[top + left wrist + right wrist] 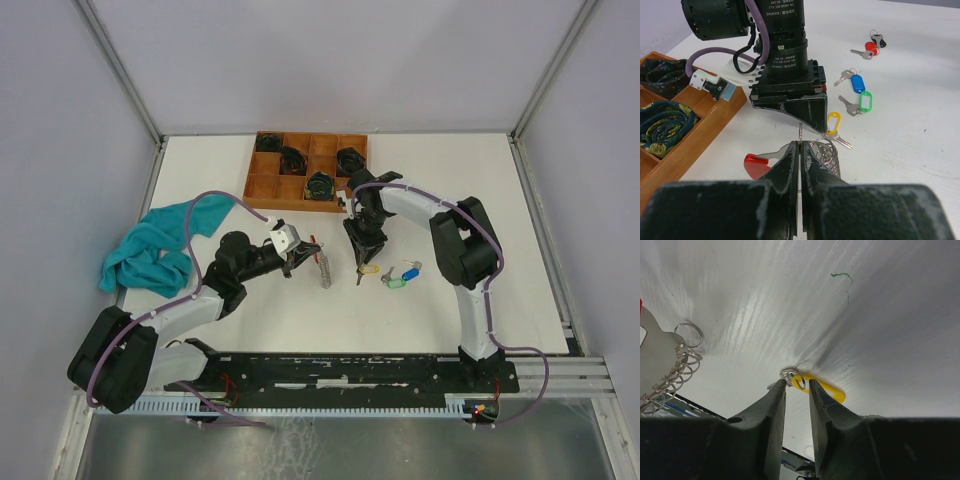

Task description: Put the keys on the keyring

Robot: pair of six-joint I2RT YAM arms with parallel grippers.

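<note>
Yellow key [825, 389] lies flat, not lifted. R claw [797, 381] straddles its head, jaws a little apart, no grip yet. L claw [800, 145] is pinched tight on the keyring [825, 152], close beside R claw. Blue key [857, 83] & green key [866, 101] lie loose nearby. Progress, I judge: nothing threaded so far, 1st pickup only starting, all keys left to do.

A robot laboratory cell: white table [447, 169], plain grey walls [330, 60], aluminium posts [118, 65], two arms [160, 320] [470, 260] bolted at the lower edge.
</note>
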